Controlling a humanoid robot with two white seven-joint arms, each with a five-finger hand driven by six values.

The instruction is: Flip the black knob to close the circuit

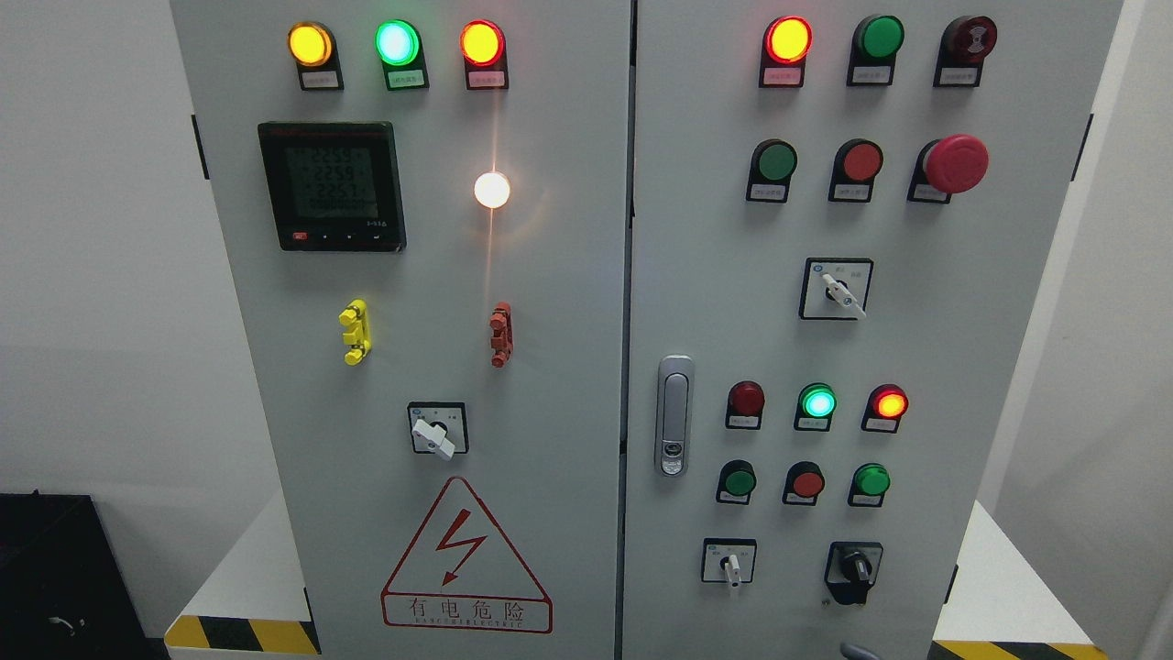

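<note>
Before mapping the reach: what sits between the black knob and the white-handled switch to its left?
Head view: only bare panel separates the black knob and white-handled switch.

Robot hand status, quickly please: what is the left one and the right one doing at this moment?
Left robot hand: not in view, so its state cannot be told.
Right robot hand: not in view either; nothing touches the black knob.

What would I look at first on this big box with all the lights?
Probably the bright white lamp glowing in the middle of the left door, with a streak of glare above and below it. Next, the big red mushroom button sticking out at the upper right, and the red lightning warning triangle low on the left door. The black knob sits quietly at the bottom right.
</note>
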